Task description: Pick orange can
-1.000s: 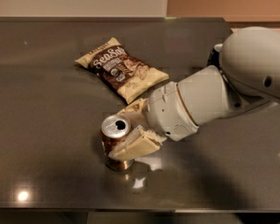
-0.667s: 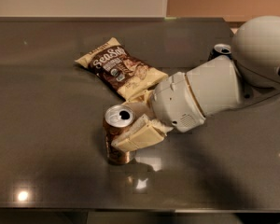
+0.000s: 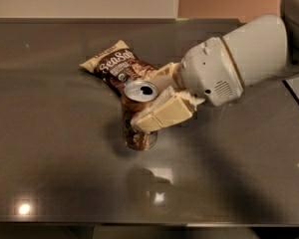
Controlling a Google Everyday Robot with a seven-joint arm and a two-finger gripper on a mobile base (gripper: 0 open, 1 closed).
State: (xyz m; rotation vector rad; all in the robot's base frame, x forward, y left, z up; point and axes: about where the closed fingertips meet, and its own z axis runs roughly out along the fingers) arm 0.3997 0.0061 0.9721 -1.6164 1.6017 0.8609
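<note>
The orange can [image 3: 135, 128] has a copper-brown body and a silver top with the tab opening showing. It hangs above the dark table [image 3: 50, 148], upright with a slight tilt, and its shadow lies on the table below it. My gripper [image 3: 152, 101] comes in from the right on a white arm and is shut on the can's upper body. One cream finger [image 3: 162, 114] lies across the can's front; the other is behind it near the rim.
A brown and cream snack bag [image 3: 117, 67] lies flat on the table just behind the can. The white arm body [image 3: 239, 63] fills the upper right. The table's front edge runs along the bottom of the view.
The gripper has lifted the can off the table and carried it up and slightly toward the snack bag. The arm has risen with it.
</note>
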